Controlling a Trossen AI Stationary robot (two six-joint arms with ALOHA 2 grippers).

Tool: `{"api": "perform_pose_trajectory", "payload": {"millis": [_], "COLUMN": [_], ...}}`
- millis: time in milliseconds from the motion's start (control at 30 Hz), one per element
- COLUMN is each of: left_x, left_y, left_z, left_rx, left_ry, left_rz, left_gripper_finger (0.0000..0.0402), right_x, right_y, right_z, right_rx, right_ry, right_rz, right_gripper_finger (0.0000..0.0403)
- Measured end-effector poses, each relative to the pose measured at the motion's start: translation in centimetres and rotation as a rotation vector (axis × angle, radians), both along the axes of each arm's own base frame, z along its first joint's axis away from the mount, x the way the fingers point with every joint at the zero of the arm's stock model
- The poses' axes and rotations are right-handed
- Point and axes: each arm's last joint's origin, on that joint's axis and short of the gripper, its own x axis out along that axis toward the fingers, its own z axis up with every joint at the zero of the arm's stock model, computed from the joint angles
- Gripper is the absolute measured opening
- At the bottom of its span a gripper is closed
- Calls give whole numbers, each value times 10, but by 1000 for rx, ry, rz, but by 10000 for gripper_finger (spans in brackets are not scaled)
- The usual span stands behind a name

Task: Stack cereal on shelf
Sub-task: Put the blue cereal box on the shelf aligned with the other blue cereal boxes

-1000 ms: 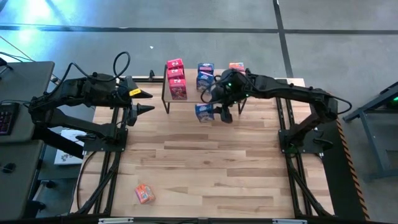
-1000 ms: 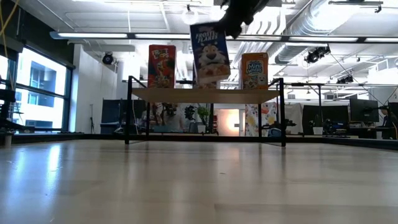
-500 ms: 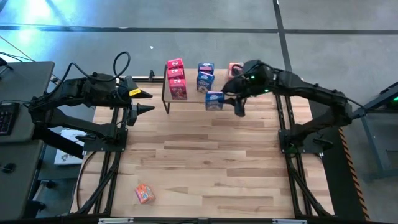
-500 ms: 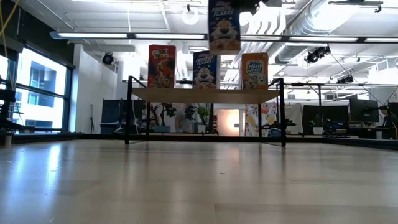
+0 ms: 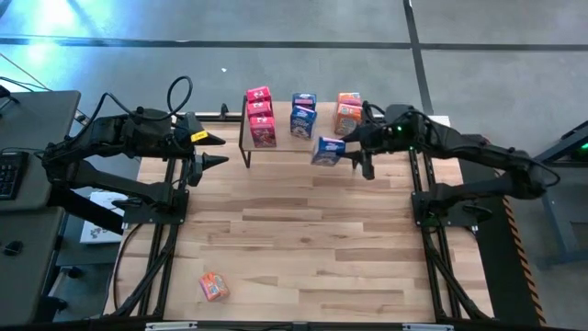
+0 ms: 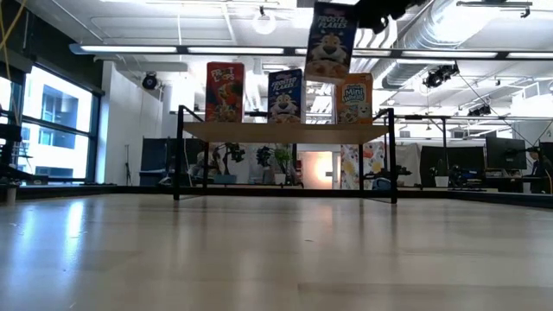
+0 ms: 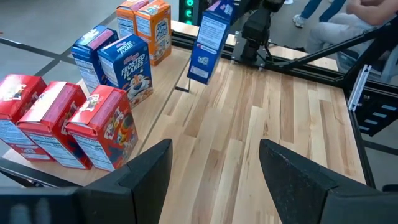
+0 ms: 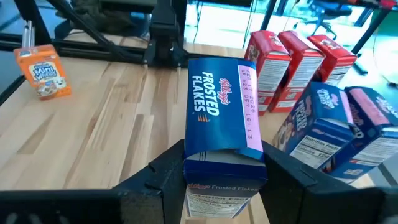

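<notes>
The shelf (image 5: 323, 136) stands at the table's far edge with upright cereal boxes on its board: red ones (image 5: 260, 116) on the left, blue ones (image 5: 301, 114) in the middle, orange ones (image 5: 347, 110) on the right. My right gripper (image 5: 354, 152) is shut on another blue cereal box (image 5: 328, 150), which hangs just in front of the shelf and higher than the shelf's boxes (image 6: 331, 41). One orange box (image 5: 213, 287) lies on the table near the front left. My left gripper (image 5: 213, 150) waits open, left of the shelf. My right gripper pinches the blue box between its two fingers, one on each broad face, at the box's upper end (image 8: 224, 163). The fingers come from the table's right, slanting a little downward. The box hangs roughly upright, slightly tilted, clear of shelf and table (image 6: 331, 41).
Bare shelf board shows between the blue and orange rows (image 7: 163, 68). Black frame rails (image 5: 424, 198) run along both table sides. The wooden table in front of the shelf (image 5: 303, 230) holds only the loose orange box.
My right gripper has drawn back toward the table's right edge with the blue box, tipping less steeply downward. The box has gone from in front of the blue row to in front of the gap beside the orange row, still lifted clear and a little higher.
</notes>
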Motion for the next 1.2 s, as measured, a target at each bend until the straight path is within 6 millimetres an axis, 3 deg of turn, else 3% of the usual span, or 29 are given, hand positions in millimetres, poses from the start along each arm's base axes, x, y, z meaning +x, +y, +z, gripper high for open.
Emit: {"api": "perform_pose_trajectory", "payload": {"millis": [167,467,1200], "left_x": [0,0,0], "left_y": [0,0,0], "left_z": [0,0,0], "left_rx": [0,0,1], "left_ry": [0,0,1], "left_rz": [0,0,-1], "left_gripper_finger": [232,232,232], "right_x": [1,24,79], "right_y": [-1,-12,-63], "right_z": [-17,-42,-29], "right_rx": [-5,-15,32], "right_ry": [-62,-89,77], "right_rz": [-14,-27,-38], "right_gripper_finger": [158,158,158]}}
